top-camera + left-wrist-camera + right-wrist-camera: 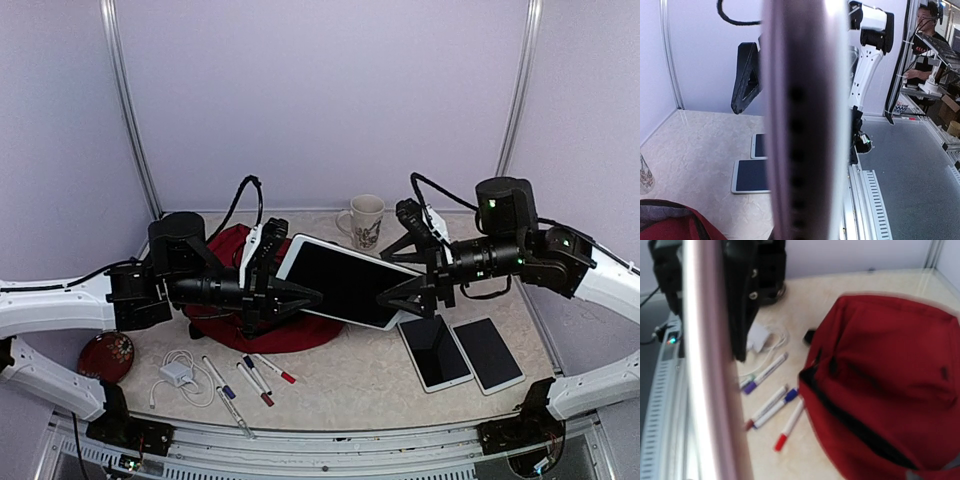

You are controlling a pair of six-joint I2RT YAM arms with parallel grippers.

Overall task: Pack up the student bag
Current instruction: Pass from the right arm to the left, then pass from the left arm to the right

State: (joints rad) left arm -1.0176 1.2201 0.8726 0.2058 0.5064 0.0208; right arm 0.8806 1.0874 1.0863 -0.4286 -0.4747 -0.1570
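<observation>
The left gripper (303,294) is clamped on the left end of a large white-framed tablet with a dark screen (350,280), holding it tilted in the air above the table (350,395). In the left wrist view this tablet (805,125) fills the middle of the frame edge-on. The right gripper (388,278) sits at the tablet's opposite end with its jaws spread apart on either side of the edge, not pressing on it. One of its black fingers (745,75) shows just beside the tablet. Below the left gripper and the tablet's left half lies the student bag (290,338), a large dark-red soft fabric backpack resting on the table left of centre. In the right wrist view the student bag (890,380) shows a black zipper line across its near side. In front of the bag, several white marker pens with coloured caps (252,380) lie scattered on the table. Just left of them is a white charger block with a coiled white cable (177,373). Further left, near the table's edge, sits a round red patterned dish (105,355). Behind the large tablet stands a white patterned ceramic mug (365,220). Under the right gripper, two smaller white-framed tablets (435,352) lie flat, side by side, on the table.
</observation>
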